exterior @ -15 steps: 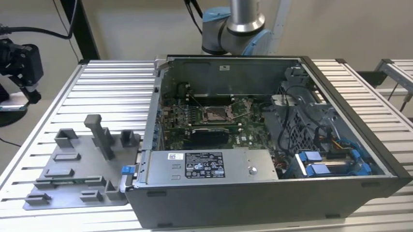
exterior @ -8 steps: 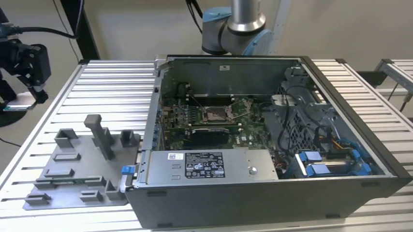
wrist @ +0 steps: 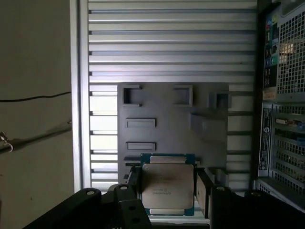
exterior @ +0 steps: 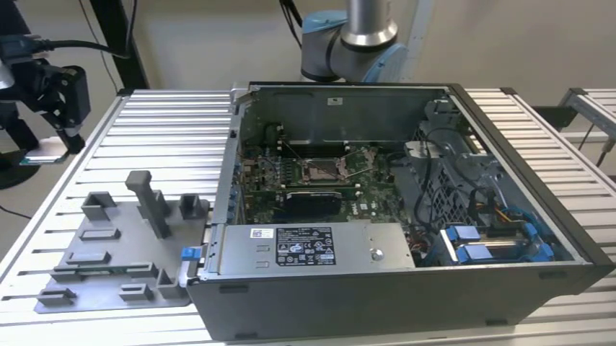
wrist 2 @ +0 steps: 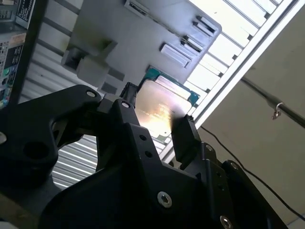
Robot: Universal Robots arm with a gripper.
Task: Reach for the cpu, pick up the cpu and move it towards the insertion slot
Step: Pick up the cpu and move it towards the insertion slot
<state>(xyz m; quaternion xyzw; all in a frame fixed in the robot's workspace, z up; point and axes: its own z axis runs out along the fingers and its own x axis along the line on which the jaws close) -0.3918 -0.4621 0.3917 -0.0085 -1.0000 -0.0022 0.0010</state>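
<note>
In the exterior view the gripper (exterior: 53,146) hangs at the edge on the exterior view's left, past the side of the counter (exterior: 164,130). The cpu (exterior: 42,153) shows there as a pale flat sliver at its tip.

Both wrist views show the hold more closely. In the first wrist view the black fingers (wrist: 202,191) are clenched on two opposite edges of the cpu (wrist: 167,183). Its silvery top faces the camera, with a green rim around it. In the second wrist view the cpu (wrist 2: 159,107) catches a bright glare between the fingers (wrist 2: 183,138).

The slot (exterior: 321,171) appears in the exterior view, a metal-framed square on the green board inside the open case (exterior: 405,288). It is well apart from the cpu, toward the exterior view's right. A grey tray (exterior: 115,267) with upright blocks lies on the counter just beside the case. In the first wrist view the tray (wrist: 167,102) lies beyond the held cpu.

The counter is ribbed silvery metal slats. The arm (exterior: 351,36) rises behind the case against a pale wall. In the first wrist view a dark cable (wrist: 33,98) runs over a dull surface beside the counter.
</note>
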